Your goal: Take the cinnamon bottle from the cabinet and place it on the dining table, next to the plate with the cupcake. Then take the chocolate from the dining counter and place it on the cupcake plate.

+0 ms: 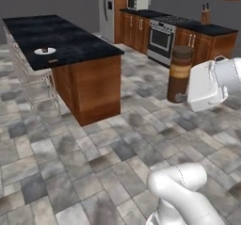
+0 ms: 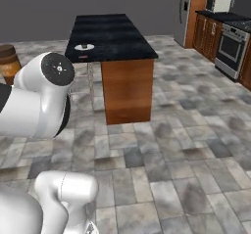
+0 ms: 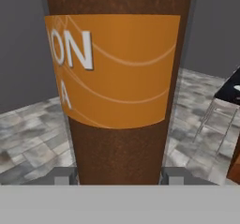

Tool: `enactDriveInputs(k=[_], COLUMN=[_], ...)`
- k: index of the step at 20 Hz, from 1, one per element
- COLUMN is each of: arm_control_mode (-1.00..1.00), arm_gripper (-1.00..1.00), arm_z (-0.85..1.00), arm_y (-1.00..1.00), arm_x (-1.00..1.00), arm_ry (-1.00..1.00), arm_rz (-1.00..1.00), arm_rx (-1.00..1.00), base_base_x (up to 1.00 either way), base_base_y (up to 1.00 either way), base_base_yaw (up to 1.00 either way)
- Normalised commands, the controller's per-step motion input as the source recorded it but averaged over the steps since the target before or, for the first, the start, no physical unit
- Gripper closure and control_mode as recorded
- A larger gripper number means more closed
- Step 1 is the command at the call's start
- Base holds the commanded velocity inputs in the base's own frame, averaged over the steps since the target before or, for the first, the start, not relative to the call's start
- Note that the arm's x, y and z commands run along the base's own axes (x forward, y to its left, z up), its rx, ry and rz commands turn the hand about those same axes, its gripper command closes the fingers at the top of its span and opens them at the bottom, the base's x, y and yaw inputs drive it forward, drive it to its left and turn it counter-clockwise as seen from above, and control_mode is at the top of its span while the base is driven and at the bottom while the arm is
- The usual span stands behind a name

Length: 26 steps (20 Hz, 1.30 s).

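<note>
Currently: bottle held in air, away from island

Cinnamon bottle [image 1: 180, 73] is one slim dark brown cylinder, darker cap, tan-orange label band with white letters, upright. It sits between the gripper [image 3: 119, 175] fingers, jaws closed on its lower body, carried above the tiled floor far from the stove [image 1: 162, 38]. One dining table [image 1: 56, 38], black veined top on a reddish wood base, stands well apart to the left. On it: one white plate [image 1: 38, 52] with one dark cupcake [image 1: 44, 49], and one small reddish chocolate [image 1: 52, 60] bar beside the plate, near the table edge.
</note>
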Motion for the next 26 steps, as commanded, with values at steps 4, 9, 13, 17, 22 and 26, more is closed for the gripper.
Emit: enactDriveInputs(k=[4,9,13,17,22,26], arm_control_mode=[1.00,1.00,1.00,1.00,1.00,1.00], arm_gripper=[1.00,1.00,1.00,1.00,1.00,1.00], arm_z=[0.00,0.00,0.00,0.00,0.00,0.00], arm_y=[0.00,0.00,0.00,0.00,0.00,0.00], arm_x=[0.00,0.00,0.00,0.00,0.00,0.00], arm_ry=[0.00,0.00,0.00,0.00,0.00,0.00], arm_rz=[0.00,0.00,0.00,0.00,0.00,0.00], arm_rx=[0.00,0.00,0.00,0.00,0.00,0.00], base_base_x=[0.84,0.91,0.93,0.94,0.91,0.77], base_base_y=[-0.21,-0.16,-0.08,0.07,0.41,0.58], base_base_yaw=[0.19,0.13,0.18,0.09,0.00,0.00])
